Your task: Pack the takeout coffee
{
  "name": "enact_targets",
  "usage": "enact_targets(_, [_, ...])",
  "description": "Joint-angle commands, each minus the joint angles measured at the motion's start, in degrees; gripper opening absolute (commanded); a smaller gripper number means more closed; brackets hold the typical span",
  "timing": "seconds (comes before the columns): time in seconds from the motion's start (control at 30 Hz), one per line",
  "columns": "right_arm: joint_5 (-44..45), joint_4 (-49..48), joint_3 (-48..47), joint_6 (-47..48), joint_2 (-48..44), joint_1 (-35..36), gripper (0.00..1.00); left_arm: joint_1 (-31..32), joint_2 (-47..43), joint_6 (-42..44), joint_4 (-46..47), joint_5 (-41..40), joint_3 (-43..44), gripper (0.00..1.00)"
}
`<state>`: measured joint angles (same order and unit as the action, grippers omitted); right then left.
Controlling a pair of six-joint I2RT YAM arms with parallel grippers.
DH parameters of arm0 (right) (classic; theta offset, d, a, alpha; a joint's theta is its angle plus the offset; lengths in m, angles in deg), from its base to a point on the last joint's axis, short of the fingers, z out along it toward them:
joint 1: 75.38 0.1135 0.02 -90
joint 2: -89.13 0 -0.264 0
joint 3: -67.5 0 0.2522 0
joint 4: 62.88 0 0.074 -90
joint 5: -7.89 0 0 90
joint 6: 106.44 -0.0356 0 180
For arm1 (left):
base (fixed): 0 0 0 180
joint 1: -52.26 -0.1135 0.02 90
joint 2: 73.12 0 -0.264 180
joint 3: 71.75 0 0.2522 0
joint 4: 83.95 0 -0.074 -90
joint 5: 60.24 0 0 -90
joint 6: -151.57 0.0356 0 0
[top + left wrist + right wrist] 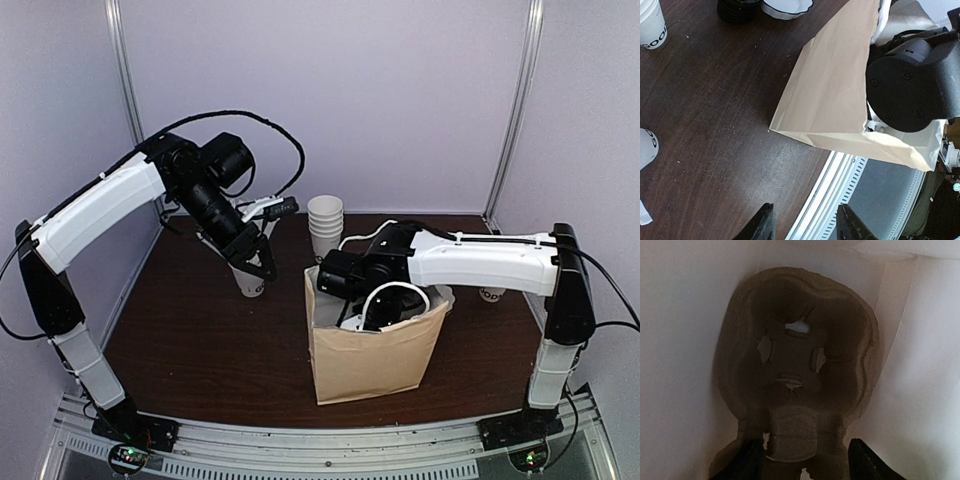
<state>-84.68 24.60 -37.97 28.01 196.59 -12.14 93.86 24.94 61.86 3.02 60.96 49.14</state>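
On my left, the left pincer (805, 225) hangs above the rear-left part of the bench (200, 340). Its jaws are partly spread and have hold of nothing; in the left wrist view I see only bare wood and the front rail between them. Just below it a white paper cup with dark lettering (250, 284) stands on the bench, apart from the fingers.

Toward the middle of the back edge is a nested stack of white cups (325, 225). In front of that, nearer the front edge and a little right of centre, the brown paper bag (370, 355) stands upright with its mouth open.

My right arm reaches across from the right and down into that mouth, so the right pincer (805, 462) is inside the bag. A moulded pulp cup carrier (795, 365) lies against the pale inner wall, and its near end sits between the fingers. The jaws stand wide to either side of it, and there seems to be a thin gap at the right finger, so I read it as let go rather than clamped.

A stack of black lids (737, 9) sits behind the bag. The takeout coffee cup (651, 25), marked GOOD, stands upright near them toward the right rear corner, outside the bag.
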Motion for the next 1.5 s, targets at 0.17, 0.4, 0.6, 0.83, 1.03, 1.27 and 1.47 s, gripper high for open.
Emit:
enact_targets(0.17, [-3.0,9.5,-11.4,-2.4,-2.7,0.3,0.90,-0.4,-2.6,1.1,1.6,-0.8,0.5,0.45])
enact_targets(0.4, [-3.5,12.1,-16.6,-3.1,-4.1,0.5,0.99,-0.4,-3.6,1.3,1.6,-1.6,0.3,0.46])
enact_targets(0.6, [-3.1,11.9,-20.4,-2.5,-5.8,0.5,0.99,-0.4,-3.4,2.0,2.7,-1.3,2.0,0.45])
enact_targets(0.83, [-2.3,12.7,-20.8,-2.6,-5.4,0.5,0.91,-0.1,-1.2,0.4,4.0,4.2,2.8,0.46])
enact_targets(1.03, [-1.7,12.9,-20.7,-2.5,-5.8,0.5,0.84,1.8,-0.6,-2.3,6.3,9.6,1.6,0.47])
enact_targets(1.27, [-2.1,12.9,-23.2,-2.1,-7.1,0.5,0.74,3.9,0.4,-5.0,11.8,12.6,-2.4,0.47])
enact_targets(1.47, [-2.2,13.1,-23.3,-2.0,-7.4,0.5,0.71,5.0,2.1,-5.7,12.4,12.6,-3.9,0.45])
